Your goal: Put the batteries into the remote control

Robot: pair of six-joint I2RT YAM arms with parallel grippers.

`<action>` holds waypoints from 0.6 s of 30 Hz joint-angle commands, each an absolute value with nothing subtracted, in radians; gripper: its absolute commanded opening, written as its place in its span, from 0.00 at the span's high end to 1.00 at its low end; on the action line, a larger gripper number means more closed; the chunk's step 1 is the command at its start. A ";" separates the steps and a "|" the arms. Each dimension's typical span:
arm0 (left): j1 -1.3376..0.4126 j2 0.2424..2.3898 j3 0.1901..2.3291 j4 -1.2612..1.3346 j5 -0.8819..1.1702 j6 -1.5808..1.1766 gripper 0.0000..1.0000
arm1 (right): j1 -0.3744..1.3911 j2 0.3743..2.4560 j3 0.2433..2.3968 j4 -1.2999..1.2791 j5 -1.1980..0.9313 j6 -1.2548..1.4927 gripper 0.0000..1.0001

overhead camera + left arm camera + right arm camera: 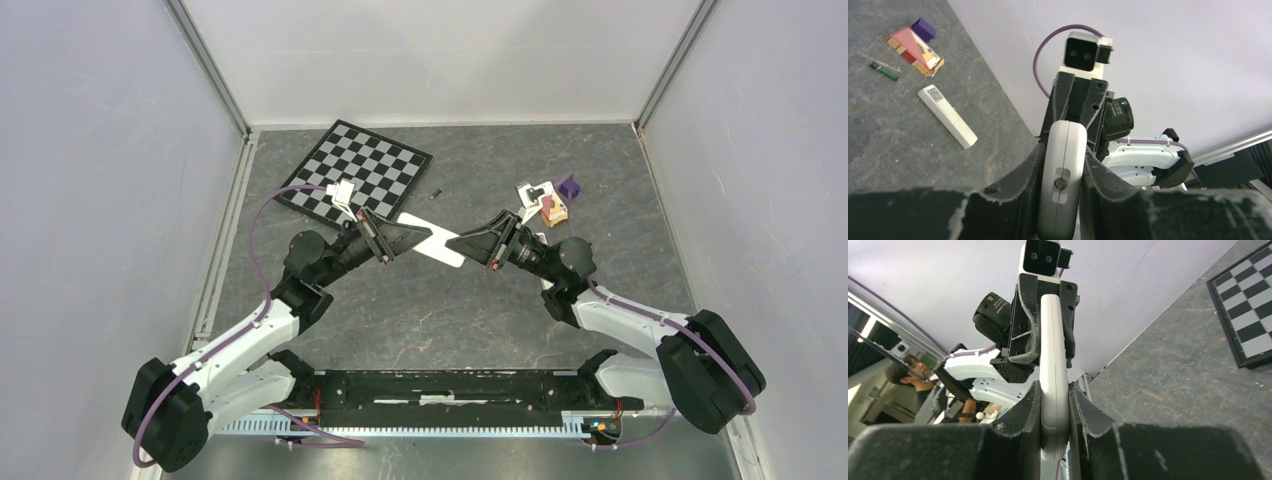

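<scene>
White arms [240, 345], black hands [425, 233], purple cables [252, 235]

Overhead; opposed wrist close-ups, shared remote [1062, 185]

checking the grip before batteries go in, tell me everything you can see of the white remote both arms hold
The remote is a slim white bar of smooth plastic with rounded ends and a seam along its narrow edge, where a small screw sits near one end. It spans between the arms, broad face up: the left gripper pinches one end, the right gripper the other. No open battery bay shows.
</scene>
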State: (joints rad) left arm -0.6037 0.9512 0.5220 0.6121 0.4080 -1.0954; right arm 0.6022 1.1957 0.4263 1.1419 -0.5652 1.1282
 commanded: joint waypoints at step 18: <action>-0.596 0.944 0.538 0.788 0.387 -1.200 0.98 | 0.603 1.152 0.433 0.956 -0.517 1.015 0.76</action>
State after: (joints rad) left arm -0.5968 0.9791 0.5076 0.7006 0.3958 -1.1500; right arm 0.6041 1.1488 0.4561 1.0069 -0.5316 1.0660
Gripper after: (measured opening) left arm 0.281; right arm 0.310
